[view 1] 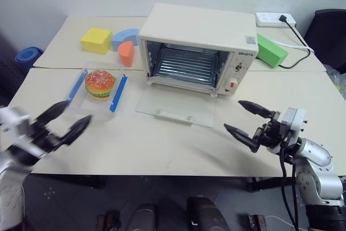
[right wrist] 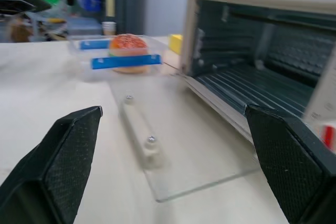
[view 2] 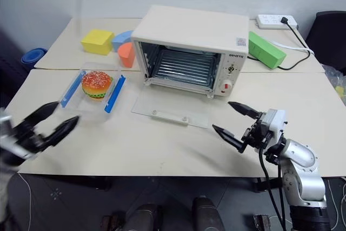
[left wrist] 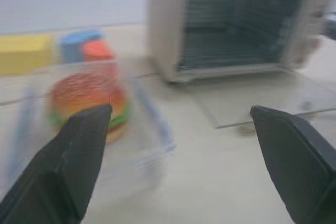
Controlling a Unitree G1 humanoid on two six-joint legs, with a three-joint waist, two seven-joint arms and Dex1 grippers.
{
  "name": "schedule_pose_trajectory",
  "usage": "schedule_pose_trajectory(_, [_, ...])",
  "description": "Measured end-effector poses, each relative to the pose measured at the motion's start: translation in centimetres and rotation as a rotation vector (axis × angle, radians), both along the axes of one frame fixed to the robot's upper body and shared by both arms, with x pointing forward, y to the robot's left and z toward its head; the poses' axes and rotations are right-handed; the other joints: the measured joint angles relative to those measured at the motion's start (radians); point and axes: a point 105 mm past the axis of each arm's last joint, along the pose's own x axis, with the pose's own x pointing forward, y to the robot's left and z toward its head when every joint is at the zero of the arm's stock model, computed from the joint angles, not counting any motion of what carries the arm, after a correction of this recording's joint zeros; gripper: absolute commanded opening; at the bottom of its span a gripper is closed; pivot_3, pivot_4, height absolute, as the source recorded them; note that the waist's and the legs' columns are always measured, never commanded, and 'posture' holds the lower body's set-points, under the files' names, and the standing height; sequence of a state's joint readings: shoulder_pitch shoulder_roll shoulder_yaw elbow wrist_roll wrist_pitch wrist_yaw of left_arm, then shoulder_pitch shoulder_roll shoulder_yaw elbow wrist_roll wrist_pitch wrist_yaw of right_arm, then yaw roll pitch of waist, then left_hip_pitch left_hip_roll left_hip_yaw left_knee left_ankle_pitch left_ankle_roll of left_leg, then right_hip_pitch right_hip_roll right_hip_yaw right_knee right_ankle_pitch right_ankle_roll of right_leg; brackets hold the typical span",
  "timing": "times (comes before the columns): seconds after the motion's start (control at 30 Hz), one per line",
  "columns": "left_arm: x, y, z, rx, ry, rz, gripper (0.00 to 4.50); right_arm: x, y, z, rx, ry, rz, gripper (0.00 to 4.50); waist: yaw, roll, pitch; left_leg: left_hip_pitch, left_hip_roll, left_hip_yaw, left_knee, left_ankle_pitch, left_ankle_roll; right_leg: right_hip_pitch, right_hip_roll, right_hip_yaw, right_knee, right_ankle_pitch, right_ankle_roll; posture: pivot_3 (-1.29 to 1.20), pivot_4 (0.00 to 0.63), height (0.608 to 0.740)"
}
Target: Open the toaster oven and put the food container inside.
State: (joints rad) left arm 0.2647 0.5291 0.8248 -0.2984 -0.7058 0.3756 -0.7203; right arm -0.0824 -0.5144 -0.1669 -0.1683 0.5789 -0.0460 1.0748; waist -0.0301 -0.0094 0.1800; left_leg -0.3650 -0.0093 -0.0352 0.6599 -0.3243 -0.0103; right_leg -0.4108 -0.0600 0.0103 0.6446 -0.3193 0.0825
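**Oven open, container on table, both grippers empty**

Food container (view 1: 98, 89) sits on table (view 1: 162, 144) left of toaster oven (view 1: 197, 47), whose glass door (view 1: 175, 106) lies flat. Left gripper (view 1: 67, 120) wide, just short of container, not touching. Right gripper (view 1: 243, 118) wide, near door's right corner.

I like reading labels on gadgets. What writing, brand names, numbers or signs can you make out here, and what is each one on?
Brand word on the toaster oven control panel: dark print, too small to read.
Small square sticker on the oven's top: too small to read.
Markings around the knobs: illegible.
No other writing can be read.
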Motion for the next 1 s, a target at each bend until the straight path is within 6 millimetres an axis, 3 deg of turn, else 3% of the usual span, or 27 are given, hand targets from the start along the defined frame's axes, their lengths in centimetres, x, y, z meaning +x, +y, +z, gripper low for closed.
schedule_pose_trajectory(0.1, [-2.1,3.5,-2.5,-0.084,0.095,0.189,4.47,-0.1,1.3,0.0,-0.020,-0.039,0.060,4.50,0.008,-0.001,0.000,-0.001,0.000,-0.002,0.000,0.000,0.000,0.001,0.000,-0.002,-0.001,0.000,0.000,0.00,0.150,0.740])
schedule_pose_trajectory(0.2, [-2.3,4.2,-2.5,-0.120,0.100,0.234,4.47,0.2,1.9,0.8,-0.035,-0.092,0.078,4.50,0.033,-0.002,0.000,-0.001,0.000,-0.006,0.003,0.000,0.000,0.004,-0.001,-0.005,-0.002,0.000,0.000,0.00,0.150,0.740])
schedule_pose_trajectory(0.37, [-0.2,2.7,-1.2,-0.179,0.108,0.208,4.47,0.3,2.2,0.9,-0.036,-0.089,0.076,4.50,0.047,-0.002,-0.001,-0.002,-0.001,-0.007,0.003,-0.001,-0.001,0.003,-0.002,-0.005,-0.002,0.000,-0.001,0.00,0.150,0.740])
schedule_pose_trajectory(0.53, [2.9,0.2,-0.1,-0.382,0.213,0.173,4.47,0.5,2.0,0.9,-0.045,-0.086,0.057,4.50,0.040,-0.002,-0.001,-0.002,0.000,-0.007,0.002,-0.001,-0.002,0.001,-0.001,-0.005,0.000,0.000,-0.001,0.00,0.150,0.740])
schedule_pose_trajectory(0.6, [4.6,-1.3,-0.1,-0.469,0.304,0.174,4.47,0.5,1.8,0.9,-0.052,-0.084,0.052,4.50,0.036,-0.002,-0.001,-0.002,-0.001,-0.007,0.002,-0.001,-0.002,0.001,-0.001,-0.005,0.001,0.000,0.000,0.00,0.150,0.740])
schedule_pose_trajectory(0.7, [6.3,-2.0,-0.3,-0.573,0.397,0.242,4.47,0.5,1.6,0.7,-0.053,-0.077,0.037,4.50,0.031,-0.002,-0.001,-0.002,-0.001,-0.007,0.003,0.000,-0.003,0.001,0.000,-0.005,0.001,0.000,0.000,0.00,0.150,0.740])
schedule_pose_trajectory(1.0, [10.2,-4.6,-0.8,-0.659,0.571,0.303,4.47,-0.2,0.6,-0.8,-0.063,-0.041,-0.006,4.50,0.030,-0.002,-0.001,-0.002,-0.002,-0.007,0.003,0.004,-0.011,0.000,0.000,-0.005,0.002,0.000,0.000,0.00,0.150,0.740])
